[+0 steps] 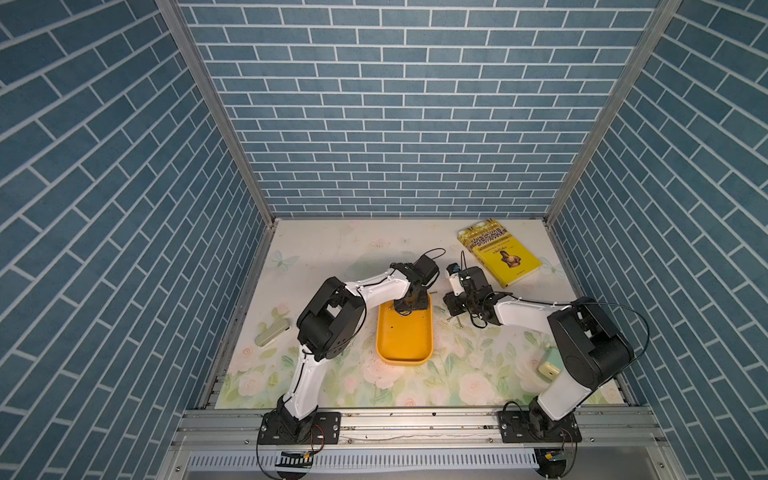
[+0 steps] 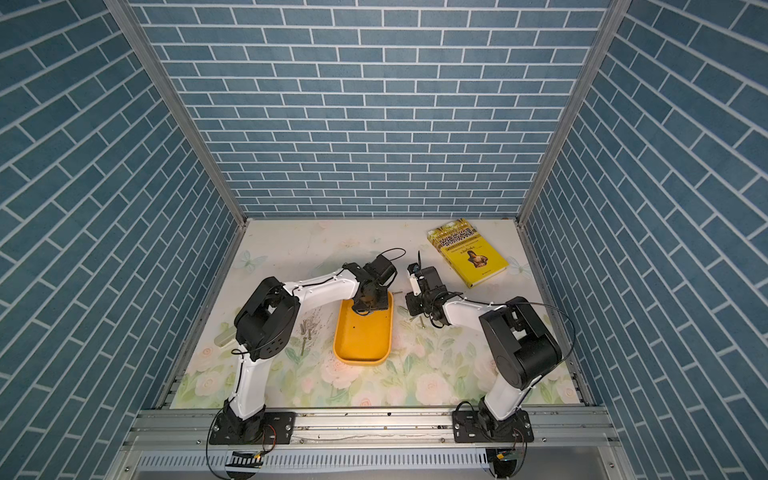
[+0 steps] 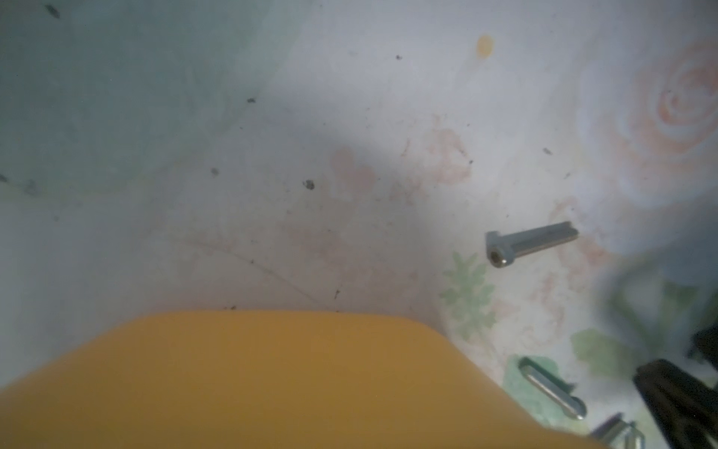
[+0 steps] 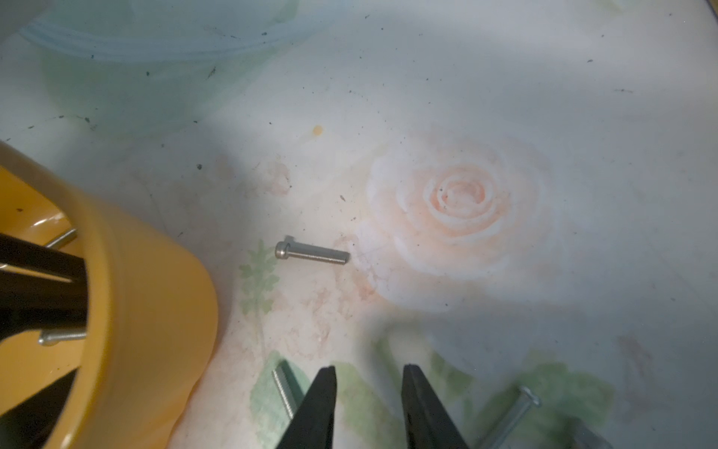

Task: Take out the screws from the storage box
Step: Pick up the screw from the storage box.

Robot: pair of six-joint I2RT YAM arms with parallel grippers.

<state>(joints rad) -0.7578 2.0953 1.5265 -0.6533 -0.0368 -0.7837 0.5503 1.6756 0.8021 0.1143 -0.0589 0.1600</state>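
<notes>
The storage box (image 1: 405, 338), an orange-yellow tray, lies mid-table in both top views. My left gripper (image 1: 405, 309) reaches into its far end. The right wrist view shows its black fingers (image 4: 42, 280) apart, with a screw (image 4: 62, 336) on the tray floor between them and a second one (image 4: 64, 236) beyond. The left wrist view shows the tray's outer wall (image 3: 272, 381). My right gripper (image 4: 369, 373) hangs open just right of the tray, empty. Screws (image 4: 311, 252) (image 4: 285, 392) (image 4: 516, 414) lie on the cloth around it. Several more screws (image 2: 307, 328) lie left of the tray.
A yellow book (image 1: 498, 255) lies at the back right. A pale green block (image 1: 272, 332) sits near the left edge. A small cream piece (image 1: 548, 371) rests by the right arm's base. Blue brick walls close three sides.
</notes>
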